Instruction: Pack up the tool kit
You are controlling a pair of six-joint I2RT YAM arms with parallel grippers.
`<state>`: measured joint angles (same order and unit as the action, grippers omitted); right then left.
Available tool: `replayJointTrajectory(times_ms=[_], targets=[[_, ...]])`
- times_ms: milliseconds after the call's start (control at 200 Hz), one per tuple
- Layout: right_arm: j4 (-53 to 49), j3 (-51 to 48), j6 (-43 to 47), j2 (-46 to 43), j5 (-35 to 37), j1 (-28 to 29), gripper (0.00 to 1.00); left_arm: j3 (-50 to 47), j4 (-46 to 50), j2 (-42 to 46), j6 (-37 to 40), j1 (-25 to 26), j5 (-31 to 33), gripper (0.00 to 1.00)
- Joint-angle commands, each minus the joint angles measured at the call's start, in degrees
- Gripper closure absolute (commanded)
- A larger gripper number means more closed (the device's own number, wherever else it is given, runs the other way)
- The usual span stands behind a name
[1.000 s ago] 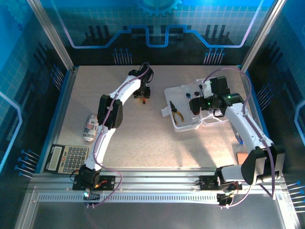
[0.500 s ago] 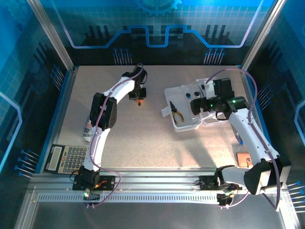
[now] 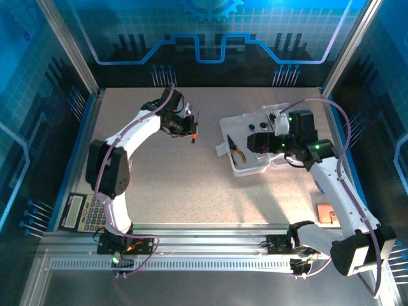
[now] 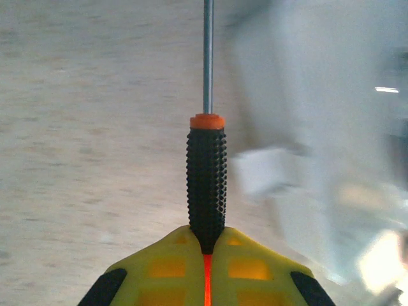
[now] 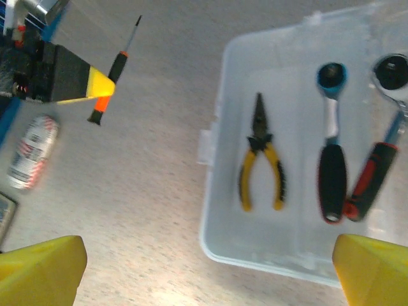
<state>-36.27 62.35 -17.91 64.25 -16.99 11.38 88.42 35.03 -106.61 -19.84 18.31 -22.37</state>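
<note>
My left gripper (image 4: 206, 245) is shut on a screwdriver (image 4: 206, 172) with a black knurled handle, orange collar and thin metal shaft pointing away. It hangs above the table's far middle (image 3: 193, 129), left of the clear plastic case (image 3: 245, 168). The right wrist view shows the same screwdriver (image 5: 116, 69) held in the left gripper (image 5: 95, 86). The case (image 5: 210, 191) lies open, holding yellow-handled pliers (image 5: 261, 169), a black-handled tool with a blue head (image 5: 332, 172) and a red and black tool (image 5: 373, 178). My right gripper (image 5: 207, 274) is open, hovering over the case.
A grey calculator (image 3: 89, 212) lies at the near left edge. A white and red can (image 5: 32, 153) lies on the table left of the case. A small orange pad (image 3: 327, 213) sits near the right front.
The left gripper has shut on the screwdriver and raised it off the table, its arm swinging left. The right arm has drawn slightly right, still open over the case.
</note>
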Motion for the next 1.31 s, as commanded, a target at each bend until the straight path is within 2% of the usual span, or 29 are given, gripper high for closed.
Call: replayJointTrajectory(times_ms=[0,160,280,420,490,595,780,1035,1131,1256,1301], targets=[[13.21,-2.39,-11.38,-0.42,-8.06,1.08,0.02,-7.09,-16.15,5.52,-6.66,1.46,-16.59,1.0],[21.2,-1.26,-17.64,5.1,-8.49,2.79,0.18,-13.94,-30.5,9.46,-13.23,6.68,-19.22,1.0],[23.42,0.45,-18.63,8.29,-6.69,4.35,0.25,-14.44,-37.52,8.6,-17.49,9.99,-20.73,1.0],[24.66,0.22,-19.43,10.32,-3.94,5.35,0.3,-14.76,-46.38,7.09,-23.49,11.38,-22.95,1.0],[26.13,-0.75,-20.52,10.8,-3.85,5.53,0.32,-13.84,-46.65,6.6,-23.89,12.03,-23.22,1.0],[26.93,-0.94,-20.94,11.41,-3.45,5.93,0.4,-12.53,-46.26,5.6,-23.6,12.61,-23.89,1.0],[27.17,-0.25,-20.85,12.12,-2.45,5.94,0.45,-11.8,-47.2,4.88,-23.76,13.53,-24.86,1.0],[28.39,-0.06,-21.93,13.45,-1.67,5.94,0.59,-12.35,-48.02,6.16,-23.54,13.89,-26.01,1.0],[29.35,-0.62,-22.77,13.37,-1.47,5.99,0.73,-12.39,-48.03,6.66,-23.39,13.95,-26.4,1.0],[28.45,-0.26,-22.12,12.46,-1.0,5.94,0.99,-12.4,-47.56,6.69,-23.24,13.91,-25.86,1.0],[26.97,0.5,-20.76,12.01,-0.57,5.74,1.0,-12.33,-47.14,6.64,-22.86,13.91,-25.4,1.0]])
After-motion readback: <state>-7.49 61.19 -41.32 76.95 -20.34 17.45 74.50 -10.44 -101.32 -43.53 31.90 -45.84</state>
